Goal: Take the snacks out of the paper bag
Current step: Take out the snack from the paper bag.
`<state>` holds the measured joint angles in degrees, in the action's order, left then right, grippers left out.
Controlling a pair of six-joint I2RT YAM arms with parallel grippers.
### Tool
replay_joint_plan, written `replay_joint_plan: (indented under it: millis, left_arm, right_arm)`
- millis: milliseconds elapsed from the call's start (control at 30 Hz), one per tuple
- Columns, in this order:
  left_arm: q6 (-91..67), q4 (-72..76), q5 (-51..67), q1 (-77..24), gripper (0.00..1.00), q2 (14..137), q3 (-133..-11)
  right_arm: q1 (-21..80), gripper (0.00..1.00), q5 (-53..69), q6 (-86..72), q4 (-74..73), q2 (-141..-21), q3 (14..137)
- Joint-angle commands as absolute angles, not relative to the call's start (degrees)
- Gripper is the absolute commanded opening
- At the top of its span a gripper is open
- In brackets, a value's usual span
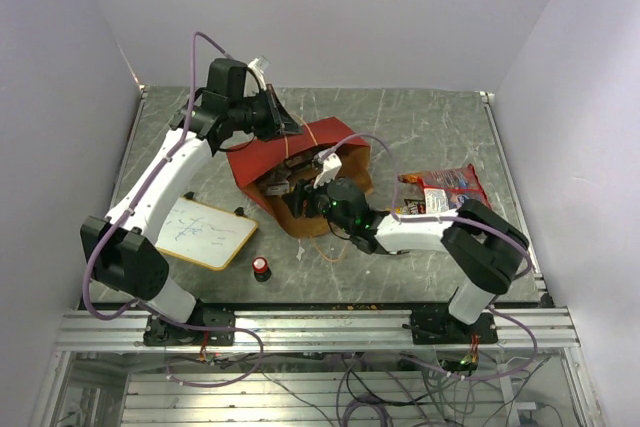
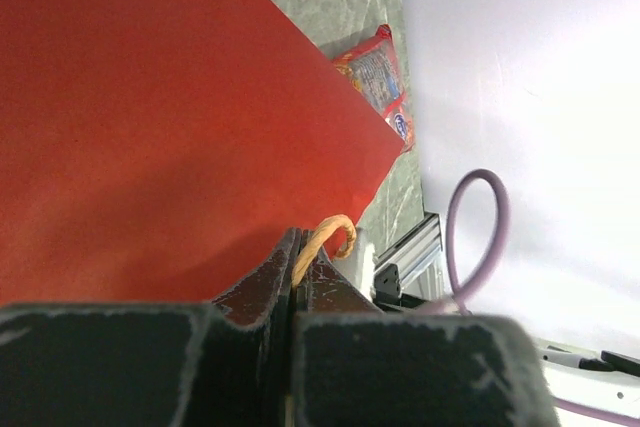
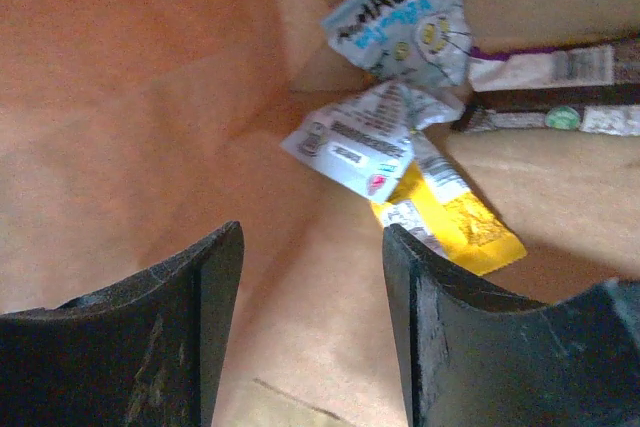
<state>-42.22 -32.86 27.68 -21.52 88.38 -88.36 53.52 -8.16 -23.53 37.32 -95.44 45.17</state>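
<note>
Your left tool [image 2: 298,252] clamped the paper bag [image 2: 150,117] above the grey surface [image 1: 430,127], white walls [image 1: 330,7] around; your right tool [image 3: 312,247] gaped before snacks [image 3: 360,142].

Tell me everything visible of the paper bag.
The paper bag is large and boxy, red outside, brown kraft inside, with thin orange string handles. It lies on its side on the grey table, mouth facing the near right. The left tool is shut on one of its handles; the open right tool reaches inside, where small wrapped snacks lie.
</note>
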Motion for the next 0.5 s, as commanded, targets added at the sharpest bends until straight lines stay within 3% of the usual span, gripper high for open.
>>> replay_joint_plan:
  millis: [0, 467]
  left_arm:
    - [-41.41, -32.76, 27.99, -21.12, 0.07, 85.91, -90.40]
    - [-42.89, -29.46, 29.34, -21.48, 0.07, 83.98, -88.35]
  right_arm:
    - [53.38, 0.58, -16.06, -25.97, 45.50, -99.44, 46.32]
    - [53.33, 0.60, -22.80, -31.54, 36.93, -109.80, 55.39]
